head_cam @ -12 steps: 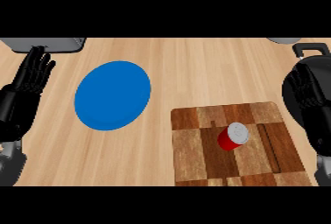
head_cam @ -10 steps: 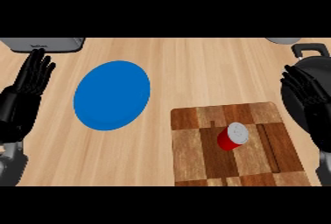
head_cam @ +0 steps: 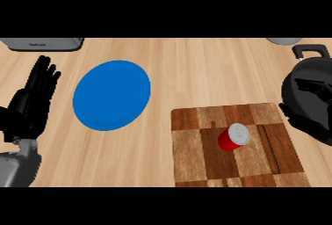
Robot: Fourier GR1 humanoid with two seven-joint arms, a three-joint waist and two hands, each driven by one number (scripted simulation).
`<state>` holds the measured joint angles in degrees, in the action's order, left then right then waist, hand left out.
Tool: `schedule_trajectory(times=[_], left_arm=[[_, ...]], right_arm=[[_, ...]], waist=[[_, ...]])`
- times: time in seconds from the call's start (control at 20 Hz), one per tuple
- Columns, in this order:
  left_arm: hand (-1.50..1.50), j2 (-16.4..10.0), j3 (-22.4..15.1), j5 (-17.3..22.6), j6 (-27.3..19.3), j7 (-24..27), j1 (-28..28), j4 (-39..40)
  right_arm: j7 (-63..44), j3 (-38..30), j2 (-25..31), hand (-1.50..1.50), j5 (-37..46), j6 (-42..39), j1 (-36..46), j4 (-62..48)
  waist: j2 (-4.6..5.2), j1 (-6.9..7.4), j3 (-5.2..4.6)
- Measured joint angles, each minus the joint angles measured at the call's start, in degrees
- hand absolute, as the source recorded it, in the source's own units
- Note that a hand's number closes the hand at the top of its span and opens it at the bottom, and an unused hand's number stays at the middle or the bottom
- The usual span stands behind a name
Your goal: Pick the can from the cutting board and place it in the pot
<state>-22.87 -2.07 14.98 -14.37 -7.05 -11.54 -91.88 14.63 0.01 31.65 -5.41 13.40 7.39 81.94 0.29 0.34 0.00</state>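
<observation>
Bench (head_cam: 194, 66): light wood with soft lines in it. It fills the whole view.
Far edge: a grey box (head_cam: 42, 43) sits at the top left, and a small grey thing (head_cam: 285, 41) peeks in at the top right. I cannot tell what they are.
Plate (head_cam: 111, 95): blue and round, flat on the bench, left of the middle and apart from the board.
Cutting board (head_cam: 194, 149): brown wood in dark and light patches, at the lower right of the bench.
Can (head_cam: 232, 138): red with a silvery top. It is on the cutting board, near the middle. I see its top and one side, and I cannot tell if it stands straight or leans. Only the board touches it.
Pot (head_cam: 310, 53): black, at the right edge, past the board's far right corner. I see its looped handle best. The rest blends in with my right hand.
My left hand (head_cam: 29, 107): at the left edge, near the plate but not touching it. It is open wide, with the fingers straight and pointing away from me. It holds nothing.
My right hand (head_cam: 303, 117): at the right edge, just beside the board's far right corner, near the can but apart from it. It is black against the black pot, so I cannot tell if it is open or closed. It has no hold of the can.
</observation>
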Motion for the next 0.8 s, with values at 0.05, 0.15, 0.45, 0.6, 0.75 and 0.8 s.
schedule_trajectory(times=[0.05,0.15,0.45,0.6,0.75,0.8], left_arm=[[0.0,0.5,0.1,-0.1,-0.3,-0.2,-0.1,0.7],[0.0,1.6,-0.2,-0.8,-1.0,-0.7,0.9,0.2],[0.0,2.2,0.7,-1.8,-0.8,-2.6,1.6,-0.8],[0.0,3.1,0.2,-2.7,-1.4,-2.3,1.3,-0.4],[0.0,3.1,0.2,-2.8,-1.6,-2.9,1.2,-1.1],[0.0,3.1,0.3,-2.7,-1.3,-2.8,1.1,-0.8]], right_arm=[[1.9,-0.6,-0.5,-1.5,-0.5,-0.3,-0.9,0.7],[5.8,-1.6,-1.2,-1.5,-0.5,-1.1,-1.9,0.6],[2.3,-2.0,2.3,-1.5,0.0,-6.1,-6.1,11.0],[-5.3,-0.1,6.8,-1.5,0.4,-10.5,-5.2,14.9],[-12.6,2.7,11.6,-1.5,1.3,-15.5,-4.7,18.2],[-14.9,3.6,13.2,-1.5,1.5,-17.4,-4.3,19.1]], waist=[[-0.05,-0.22,0.03],[-0.17,-0.31,0.03],[-0.4,-0.64,-0.02],[-0.43,-0.58,-0.09],[-0.46,-0.39,-0.14],[-0.43,-0.32,-0.15]])
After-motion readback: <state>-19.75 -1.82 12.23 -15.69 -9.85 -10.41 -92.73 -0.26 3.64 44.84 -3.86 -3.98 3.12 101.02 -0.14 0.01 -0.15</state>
